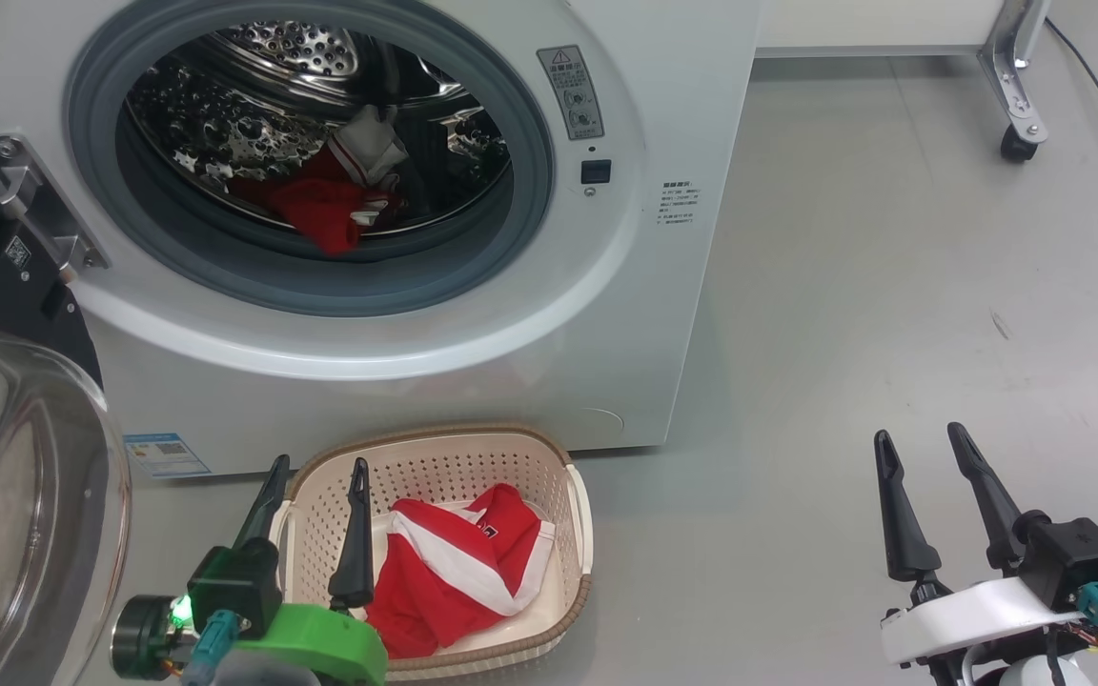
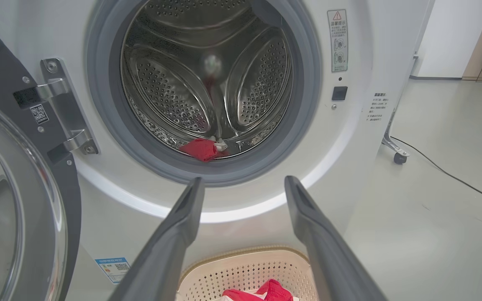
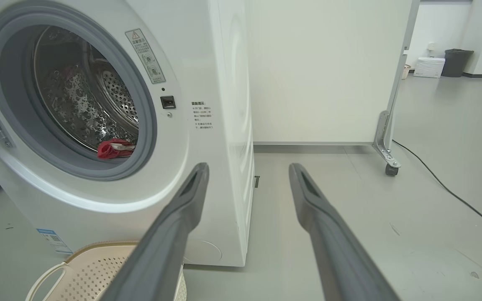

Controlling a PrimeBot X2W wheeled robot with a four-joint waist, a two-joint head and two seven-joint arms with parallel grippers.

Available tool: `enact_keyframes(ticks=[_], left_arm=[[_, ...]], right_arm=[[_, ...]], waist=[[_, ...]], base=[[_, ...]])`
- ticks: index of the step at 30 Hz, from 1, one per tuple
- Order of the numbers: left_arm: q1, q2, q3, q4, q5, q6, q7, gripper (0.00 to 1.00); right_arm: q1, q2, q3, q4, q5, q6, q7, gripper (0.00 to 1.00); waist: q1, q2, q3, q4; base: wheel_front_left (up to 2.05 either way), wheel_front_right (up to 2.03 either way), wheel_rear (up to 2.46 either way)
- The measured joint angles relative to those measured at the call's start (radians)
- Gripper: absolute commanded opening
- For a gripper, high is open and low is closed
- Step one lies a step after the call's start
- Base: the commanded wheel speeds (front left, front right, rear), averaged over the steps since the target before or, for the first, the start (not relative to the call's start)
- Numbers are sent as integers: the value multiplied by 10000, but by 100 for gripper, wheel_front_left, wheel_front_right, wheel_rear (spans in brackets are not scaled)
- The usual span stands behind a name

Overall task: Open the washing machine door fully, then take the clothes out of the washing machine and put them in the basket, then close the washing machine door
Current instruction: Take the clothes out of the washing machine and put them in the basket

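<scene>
Left gripper [image 1: 317,465], nearest the lens at the lower left of the head view: its two long dark fingers are spread as wide as they go, hold nothing, and hang over the left end of the basket [image 1: 435,433]. Right gripper [image 1: 919,434]: likewise fully spread and empty, over bare floor [image 1: 844,286] well to the right. Washing machine door [image 1: 25,495]: swung wide on its hinge [image 1: 34,200] at the left, leaving the mouth of the washing machine [image 1: 663,114] unobstructed. One red-and-white garment [image 1: 454,572] lies crumpled in the basket, which sits on the floor just in front of the machine. A second red garment [image 1: 325,205] with a pale band lies low at the front of the steel drum [image 2: 170,92], just behind the grey gasket [image 1: 530,191]. Whether this heap is one piece or two bundled together cannot be settled from these views. Handling, as judged: the fabric is light, soft and limp, not fragile. It is likely to drape and trail rather than lift as a unit, and a hanging end may drag on the gasket lip. The best hold appears to be a pinch on the raised fold where the pale band stands up. Gathering several layers between the fingers, rather than a single edge, should keep the cloth from slipping free as it is drawn out over the gasket.
</scene>
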Motion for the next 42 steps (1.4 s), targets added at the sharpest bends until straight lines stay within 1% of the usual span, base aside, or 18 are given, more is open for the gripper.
enact_keyframes(ticks=[4,15,23,29,33,42], left_arm=[[-174,13,-104,150,2,0,178,100],[-1643,12,-242,909,-180,0,930,100],[-3119,-6,-207,1812,-631,0,1954,100],[-4433,-19,194,2435,-815,0,2765,100],[-5293,198,389,2782,-825,2,3359,100],[-7108,1083,727,3264,-759,2,4598,100]], right_arm=[[5,13,13,-88,0,0,0,100],[-21,-86,213,-383,0,38,15,100],[-371,-138,257,-639,25,150,98,100],[-786,-117,286,-702,249,226,96,100],[-1064,-94,314,-700,443,268,96,100],[-1751,4,322,-663,744,357,94,100]], waist=[[0,0,111,43],[0,0,680,-91],[0,0,1513,-314],[0,0,2243,-582],[0,0,2720,-824],[0,0,3771,-1468]], base=[[0,0,0],[0,0,0],[0,0,0],[0,0,0],[0,0,0],[0,0,0]])
